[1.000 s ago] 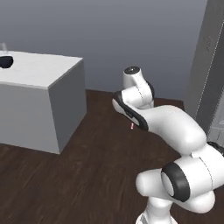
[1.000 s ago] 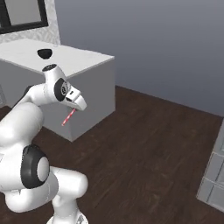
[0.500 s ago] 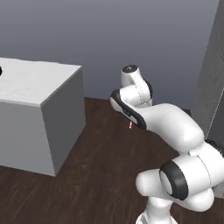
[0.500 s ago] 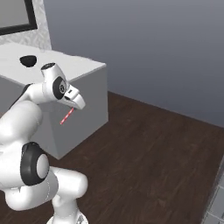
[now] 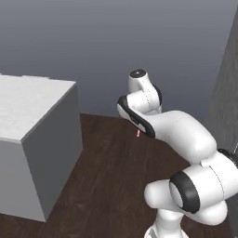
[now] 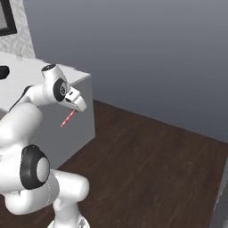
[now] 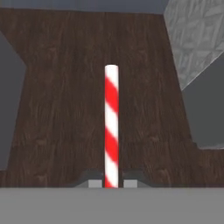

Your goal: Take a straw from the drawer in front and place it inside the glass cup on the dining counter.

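Observation:
My gripper (image 7: 111,183) is shut on the red-and-white striped straw (image 7: 111,127), which sticks straight out from between the fingertips over the dark wood floor. From the right base view the straw (image 6: 68,118) slants down-left below the gripper (image 6: 76,107), beside the dining counter (image 6: 26,82). In the left base view only the straw's tip (image 5: 139,134) peeks out under the forearm, right of the dining counter (image 5: 32,104). A small pale upright shape (image 6: 18,57) on the counter's far edge may be the glass cup. The drawer is out of view.
A dark blue bowl (image 6: 3,71) sits on the counter at the left edge of the right base view. Grey cabinet fronts stand at the right (image 5: 228,93) (image 6: 221,200). Dark wood floor (image 6: 151,164) lies open ahead, up to a grey wall.
The whole scene has shifted in both base views, so the base has moved. The counter sits further left. The arm's pose and its grip on the straw are unchanged.

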Motion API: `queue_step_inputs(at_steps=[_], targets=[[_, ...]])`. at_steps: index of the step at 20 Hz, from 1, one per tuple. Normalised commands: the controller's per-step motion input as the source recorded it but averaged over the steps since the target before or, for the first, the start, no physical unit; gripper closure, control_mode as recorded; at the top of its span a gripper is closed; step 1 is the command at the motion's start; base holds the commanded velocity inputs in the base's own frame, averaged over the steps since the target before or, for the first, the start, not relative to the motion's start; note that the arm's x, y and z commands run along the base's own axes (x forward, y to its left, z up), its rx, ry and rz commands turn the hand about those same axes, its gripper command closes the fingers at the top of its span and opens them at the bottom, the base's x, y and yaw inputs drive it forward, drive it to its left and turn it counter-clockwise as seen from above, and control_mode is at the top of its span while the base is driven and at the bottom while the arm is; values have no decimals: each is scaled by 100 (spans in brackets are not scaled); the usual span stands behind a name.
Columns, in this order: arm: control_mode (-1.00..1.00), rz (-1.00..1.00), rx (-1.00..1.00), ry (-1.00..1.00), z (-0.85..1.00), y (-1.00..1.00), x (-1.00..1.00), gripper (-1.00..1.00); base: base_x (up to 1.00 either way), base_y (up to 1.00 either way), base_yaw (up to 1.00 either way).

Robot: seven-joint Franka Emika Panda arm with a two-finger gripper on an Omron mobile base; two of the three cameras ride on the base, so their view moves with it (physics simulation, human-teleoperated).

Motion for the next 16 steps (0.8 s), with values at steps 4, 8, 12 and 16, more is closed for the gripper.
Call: queue_step_inputs(at_steps=[4,8,12,16], targets=[[100,0,0,0,0,0,0,100,100,0,-9],[100,0,0,0,0,0,0,100,100,0,-7],[100,0,0,0,0,0,0,100,100,0,-2],[100,0,0,0,0,0,0,100,100,0,0]])
